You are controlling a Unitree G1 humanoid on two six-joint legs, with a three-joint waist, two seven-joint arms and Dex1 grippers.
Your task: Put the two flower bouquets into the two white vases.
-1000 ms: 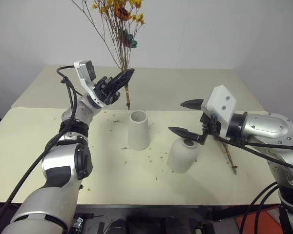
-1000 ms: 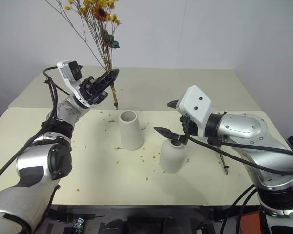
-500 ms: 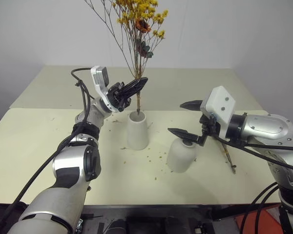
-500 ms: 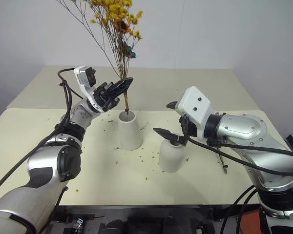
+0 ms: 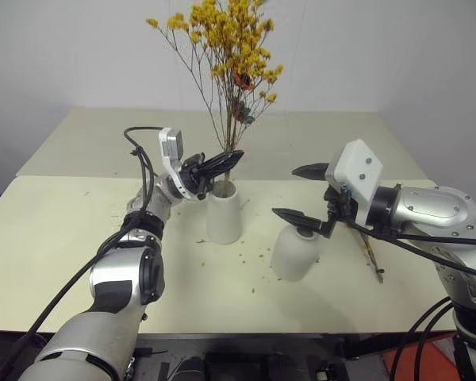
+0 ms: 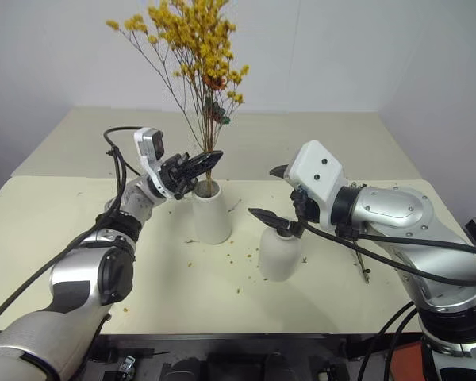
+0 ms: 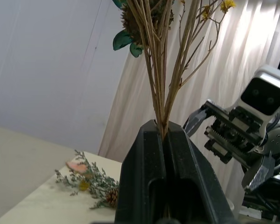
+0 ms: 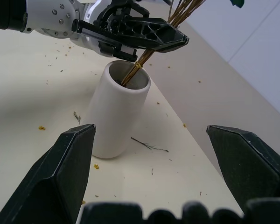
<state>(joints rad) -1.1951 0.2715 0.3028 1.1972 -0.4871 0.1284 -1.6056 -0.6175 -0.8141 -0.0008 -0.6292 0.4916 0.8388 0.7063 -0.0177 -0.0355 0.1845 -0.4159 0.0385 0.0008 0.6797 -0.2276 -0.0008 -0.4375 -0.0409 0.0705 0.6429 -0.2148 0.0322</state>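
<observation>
I have the dried bunch of tiny mustard-yellow blossoms on thin brown stems [image 5: 230, 48] clamped in my left gripper [image 5: 222, 163], fingers pinched tight on the stems just above the mouth of the taller tapered white ceramic vase [image 5: 224, 212]. The stem ends already reach down inside that mouth, as the right wrist view shows [image 8: 130, 77]. The vase stands on the pale cream table [image 5: 55, 238], with small crumbs of dried flower scattered around it.

My right gripper [image 5: 301, 193] hangs with its jaws spread wide and nothing between them, right over the narrow neck of the squat rounded white vase [image 5: 295, 252]. The second bunch, grey-green sprigs with an orange-brown flower [image 7: 86, 182], lies flat on the table behind my right arm, its stems poking out near [image 5: 373, 258].

I judge these bunches very light, stiff and brittle: they shed bits when knocked, so the heads are no place to grip. The bundled stems low down are the spot to take, with a firm pinch since thin stems can slide. The top-heavy spray may tip sideways once I let go, and the light vase could topple if I drag the stems against its rim.
</observation>
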